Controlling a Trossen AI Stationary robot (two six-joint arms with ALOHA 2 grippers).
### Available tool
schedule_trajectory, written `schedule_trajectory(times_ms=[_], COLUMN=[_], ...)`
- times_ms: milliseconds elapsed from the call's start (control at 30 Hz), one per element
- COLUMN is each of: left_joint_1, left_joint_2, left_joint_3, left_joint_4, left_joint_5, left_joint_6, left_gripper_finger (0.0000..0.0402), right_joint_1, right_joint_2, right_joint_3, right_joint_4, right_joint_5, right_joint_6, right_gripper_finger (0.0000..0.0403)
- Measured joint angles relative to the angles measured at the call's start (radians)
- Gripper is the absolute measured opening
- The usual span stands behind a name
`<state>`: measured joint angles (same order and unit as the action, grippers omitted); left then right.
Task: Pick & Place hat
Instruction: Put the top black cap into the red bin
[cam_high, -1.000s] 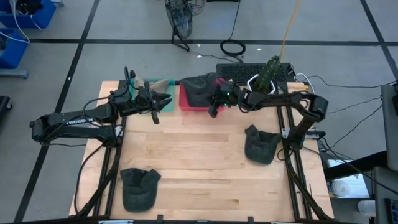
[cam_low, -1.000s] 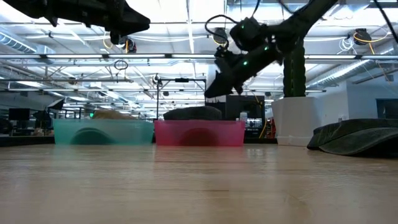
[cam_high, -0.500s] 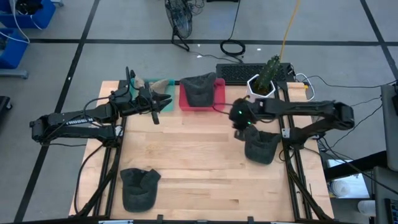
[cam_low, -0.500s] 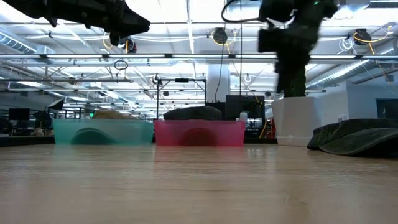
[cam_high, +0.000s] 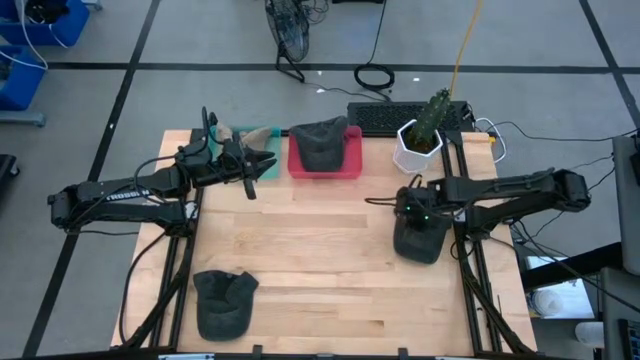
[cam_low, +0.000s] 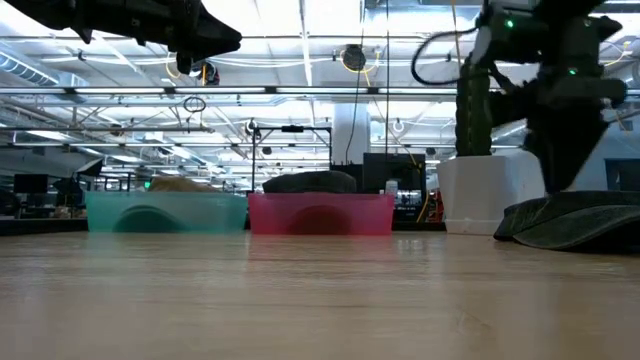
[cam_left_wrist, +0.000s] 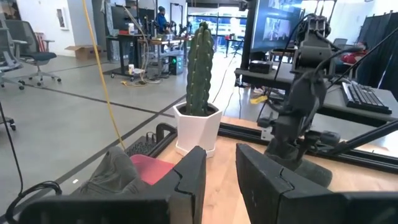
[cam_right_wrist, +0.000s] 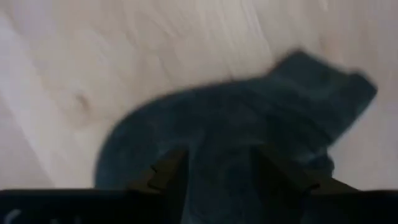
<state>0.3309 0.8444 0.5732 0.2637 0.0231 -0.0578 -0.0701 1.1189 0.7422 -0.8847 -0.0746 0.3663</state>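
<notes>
Containers: two bins stand side by side at the far edge of the wooden surface (cam_high: 320, 250). The red bin (cam_high: 350, 165) holds one dark hat (cam_high: 320, 143), which mounds above its rim. The teal bin (cam_high: 268, 135) holds a pale object that cannot be identified from these views. A white pot (cam_high: 410, 155) with a cactus (cam_high: 433, 113) stands just right of the red bin.

Grippers: the right gripper (cam_high: 414, 212) hangs directly over the dark hat (cam_high: 420, 238) lying on the right side of the surface. In the right wrist view its fingers (cam_right_wrist: 168, 171) stand apart above that hat (cam_right_wrist: 236, 124), holding nothing; contact with the fabric cannot be confirmed. The left gripper (cam_high: 262, 165) is raised over the front of the teal bin. In the left wrist view its fingers (cam_left_wrist: 189, 177) stand slightly parted with nothing between them.

Count: three dark hats in total, one in the red bin, one under the right gripper, one (cam_high: 222, 303) at the near left corner. Two bins. One potted cactus.
</notes>
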Motion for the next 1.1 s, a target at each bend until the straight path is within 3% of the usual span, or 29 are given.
schedule_trajectory(times_ms=[567,800,1100], left_joint_1=[0.0,0.0,0.0], left_joint_2=[0.0,0.0,0.0], left_joint_3=[0.0,0.0,0.0], left_joint_4=[-0.006,-0.007,-0.016], left_joint_5=[0.0,0.001,0.001], left_joint_6=[-0.001,-0.003,-0.003], left_gripper_finger=[0.0093,0.0093,0.0093], right_joint_1=[-0.002,0.001,0.0], right_joint_2=[-0.114,-0.119,-0.12], right_joint_3=[-0.047,-0.058,-0.198], right_joint_4=[-0.131,-0.089,-0.016], right_joint_5=[-0.003,-0.004,-0.052], right_joint_6=[0.063,0.068,0.096], right_gripper_finger=[0.0175,0.0172,0.0171])
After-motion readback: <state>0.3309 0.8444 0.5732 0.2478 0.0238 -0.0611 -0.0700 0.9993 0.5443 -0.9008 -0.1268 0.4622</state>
